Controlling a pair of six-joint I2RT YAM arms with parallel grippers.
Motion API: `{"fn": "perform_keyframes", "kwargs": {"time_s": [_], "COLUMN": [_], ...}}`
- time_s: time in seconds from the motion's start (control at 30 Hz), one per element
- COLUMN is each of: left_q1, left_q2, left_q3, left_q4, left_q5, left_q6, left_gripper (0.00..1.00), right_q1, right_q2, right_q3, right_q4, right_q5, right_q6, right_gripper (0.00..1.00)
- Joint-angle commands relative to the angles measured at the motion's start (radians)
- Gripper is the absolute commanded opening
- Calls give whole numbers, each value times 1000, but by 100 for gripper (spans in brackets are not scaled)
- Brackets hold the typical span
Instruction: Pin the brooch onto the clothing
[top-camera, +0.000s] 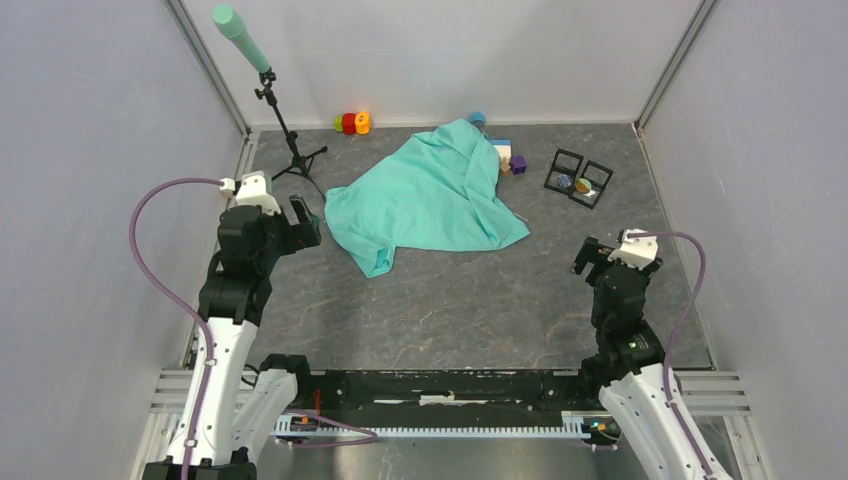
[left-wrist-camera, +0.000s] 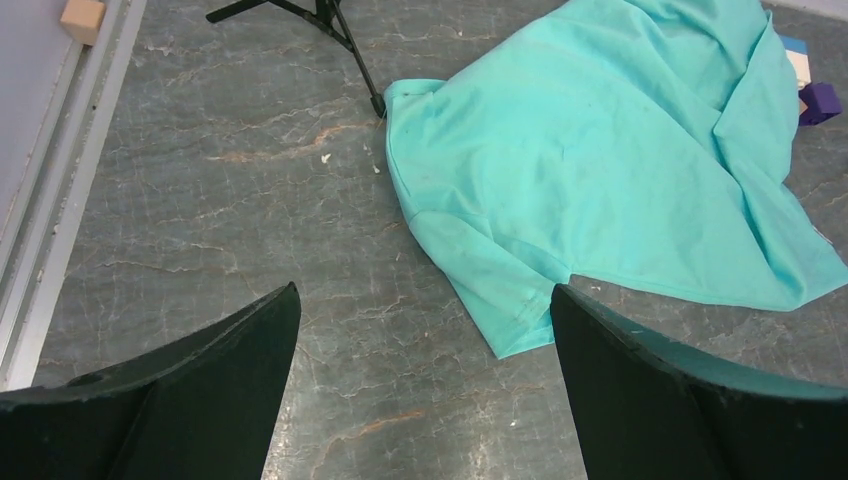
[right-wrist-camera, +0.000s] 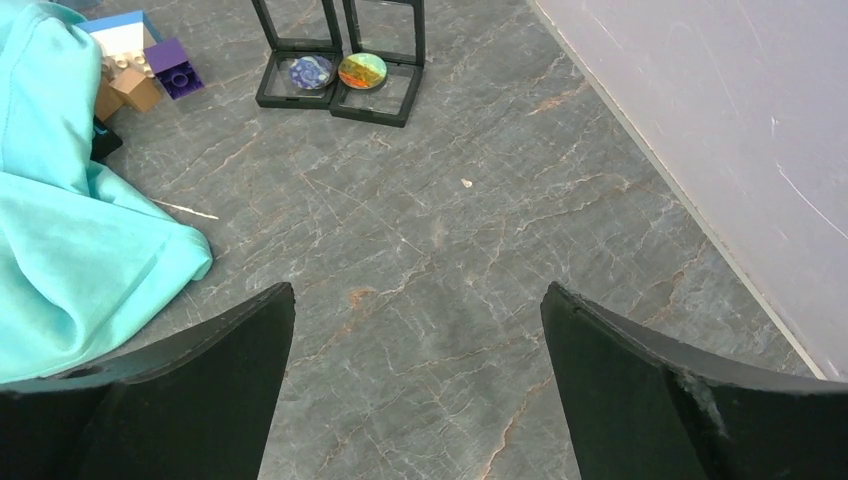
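Holding my left gripper (left-wrist-camera: 420, 300) and right gripper (right-wrist-camera: 418, 295) spread and empty, I am only starting: the mint-green T-shirt (top-camera: 430, 195) is lying crumpled at twelve o'clock on the tabletop (top-camera: 450, 300). Taking hold of the T-shirt with my left gripper probably comes next.

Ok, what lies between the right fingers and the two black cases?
Only bare grey table and one tiny pale speck, between right fingers and cases; the right wrist view shows it.

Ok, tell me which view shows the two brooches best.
The right wrist view: the brooches lie close and unobstructed in their open black cases, colours clear. The top external view shows them only as tiny dots; the left wrist view misses them entirely.
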Motion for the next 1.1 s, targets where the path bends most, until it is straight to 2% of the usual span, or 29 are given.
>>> {"fn": "perform_keyframes", "kwargs": {"time_s": [0.0,0.1,0.2,0.27,0.33,0.4,0.53,0.63,0.73,0.87,0.97,1.07], "left_q1": [3,2,2,2,-4,-34,-226,-315,-326,-326,-319,-275], "left_q2": [38,75,44,-4,-41,-17,128,204,264,340,396,467], "left_q3": [6,26,21,-42,-154,-224,-233,-255,-320,-358,-376,-355], "left_q4": [13,-19,-18,52,219,312,318,377,492,537,597,599], "left_q5": [18,14,46,164,288,325,172,90,19,-81,-111,-71], "left_q6": [-29,-55,-116,-187,-286,-368,-343,-348,-364,-364,-375,-384], "left_gripper": [100,100,100,100,100,100,100,100,100,100,100,100], "right_q1": [-1,-1,-1,-1,-1,-2,-1,-1,-2,-1,-2,-1], "right_q2": [10,28,52,70,84,94,97,104,105,104,107,126], "right_q3": [59,56,53,50,47,39,16,11,11,18,10,6], "right_q4": [5,8,19,28,32,45,86,85,74,57,60,65], "right_q5": [-7,-6,-10,-18,-24,-28,-38,-60,-68,-100,-117,-129], "right_q6": [13,10,0,-14,-19,-23,-32,-32,-29,-22,-20,-12], "right_gripper": [98,98,98,98,98,98,98,98,98,98,98,98]}}
